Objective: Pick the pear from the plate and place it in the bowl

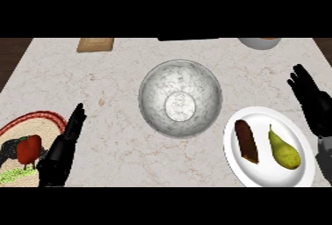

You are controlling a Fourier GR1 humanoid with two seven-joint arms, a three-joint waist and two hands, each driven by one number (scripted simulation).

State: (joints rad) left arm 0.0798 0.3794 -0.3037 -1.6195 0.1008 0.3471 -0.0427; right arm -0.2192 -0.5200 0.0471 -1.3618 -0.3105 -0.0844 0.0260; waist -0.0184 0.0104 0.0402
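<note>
- our right hand (313, 105) hangs just beyond the white plate's (239, 151) right rim, fingers straight, holding nothing
- left hand (59, 151) rests open at lower left by a patterned plate (40, 117)
- pear (284, 148) lies on the white plate, thin neck away from us, beside a brown bar (247, 140), not touching
- we judge it light, stiff, smooth-skinned, may roll; best taken across the fat lower belly
- bowl (180, 97) sits just left of that plate

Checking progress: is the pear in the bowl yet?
No. The pear still lies on the white plate, beside a brown bar; the bowl holds nothing.
</note>
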